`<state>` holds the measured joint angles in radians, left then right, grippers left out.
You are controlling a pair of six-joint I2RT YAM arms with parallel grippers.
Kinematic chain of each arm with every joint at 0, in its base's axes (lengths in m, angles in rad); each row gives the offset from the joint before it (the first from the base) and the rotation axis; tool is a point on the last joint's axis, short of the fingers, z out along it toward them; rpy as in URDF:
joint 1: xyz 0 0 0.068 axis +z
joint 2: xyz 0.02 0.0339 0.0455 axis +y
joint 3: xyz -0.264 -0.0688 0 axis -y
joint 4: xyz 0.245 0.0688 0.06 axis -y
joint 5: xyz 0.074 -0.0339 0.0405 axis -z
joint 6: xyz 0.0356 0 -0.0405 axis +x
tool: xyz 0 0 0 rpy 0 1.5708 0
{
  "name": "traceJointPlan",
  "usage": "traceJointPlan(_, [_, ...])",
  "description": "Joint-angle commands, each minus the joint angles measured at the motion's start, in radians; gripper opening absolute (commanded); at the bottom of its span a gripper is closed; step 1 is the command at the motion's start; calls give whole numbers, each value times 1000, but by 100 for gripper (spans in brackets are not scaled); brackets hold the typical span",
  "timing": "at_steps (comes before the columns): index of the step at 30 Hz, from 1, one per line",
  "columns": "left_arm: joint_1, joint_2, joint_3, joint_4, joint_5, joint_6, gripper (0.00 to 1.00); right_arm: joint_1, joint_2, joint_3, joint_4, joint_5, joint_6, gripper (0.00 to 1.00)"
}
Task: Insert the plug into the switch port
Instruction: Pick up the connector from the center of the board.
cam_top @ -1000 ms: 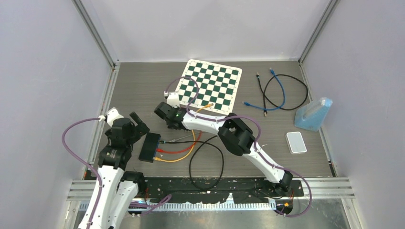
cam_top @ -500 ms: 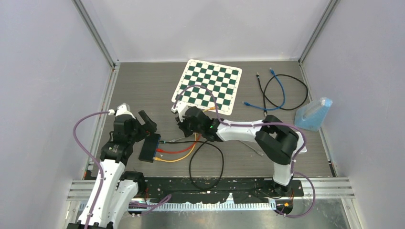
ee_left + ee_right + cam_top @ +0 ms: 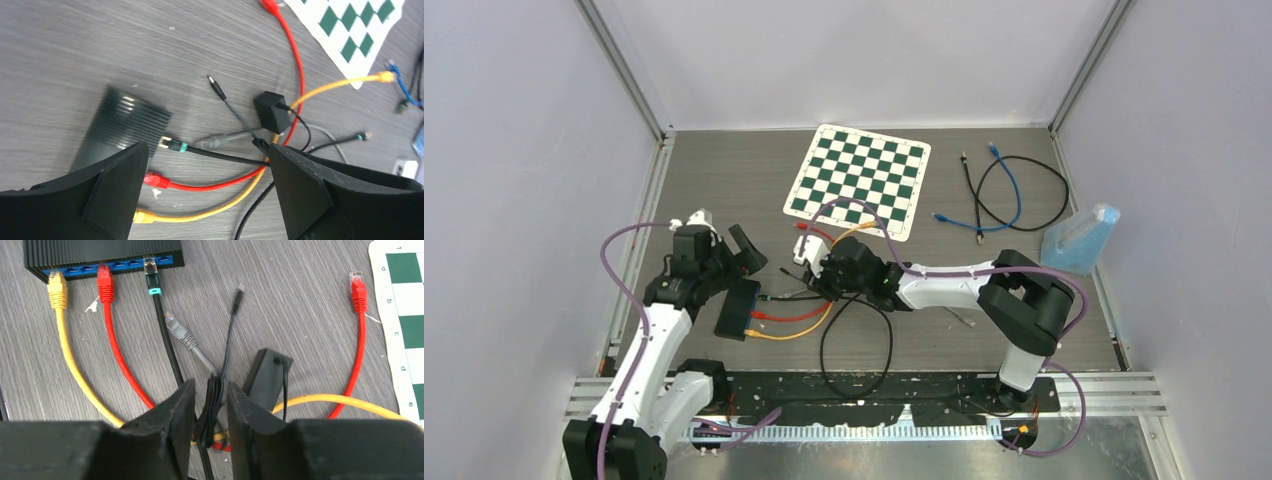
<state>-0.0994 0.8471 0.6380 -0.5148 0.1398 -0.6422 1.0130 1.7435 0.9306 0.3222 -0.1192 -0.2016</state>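
Top view, left gripper: my left gripper [image 3: 732,260] hangs over the far end of the black network switch [image 3: 737,307], jaws spread wide, nothing in them.
Top view, right gripper: my right gripper [image 3: 819,280] sits low over the cable tangle to the right of the switch, near the chessboard [image 3: 857,180].
Left wrist, ports: a black plug with a teal collar [image 3: 172,146], a red plug [image 3: 155,180] and a yellow plug [image 3: 142,216] meet the switch's edge.
Left wrist, loose grey plug: the grey plug [image 3: 215,141] lies on the table, unplugged.
Right wrist, grey plug: just beside the black cable, short of the blue ports.
Right wrist, grip: my fingers [image 3: 170,415] stand narrowly apart with a black cable bundle [image 3: 212,405] between them; I cannot tell whether they pinch it.
Right wrist, beside: a black adapter block [image 3: 265,375].
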Motion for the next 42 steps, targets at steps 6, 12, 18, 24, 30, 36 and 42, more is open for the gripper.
traceJointPlan(6, [149,30,108,-190,-311,-115,98,-1,80,324,-280,114,281,42])
traceJointPlan(12, [272,-28,50,-200,-300,-174,97,-1,192,464,-362,146,307,42])
traceJointPlan(18, [328,-98,8,-153,-224,-127,96,-1,361,627,-436,91,258,39])
traceJointPlan(24, [334,-91,10,-172,-219,-127,96,-1,445,711,-461,105,256,36])
traceJointPlan(30, [337,-70,0,-162,-195,-124,96,5,508,765,-467,152,219,33])
traceJointPlan(36, [337,-65,-14,-139,-171,-122,96,21,534,782,-472,179,186,29])
traceJointPlan(42, [337,-42,-32,-101,-114,-132,96,34,536,762,-423,158,170,27])
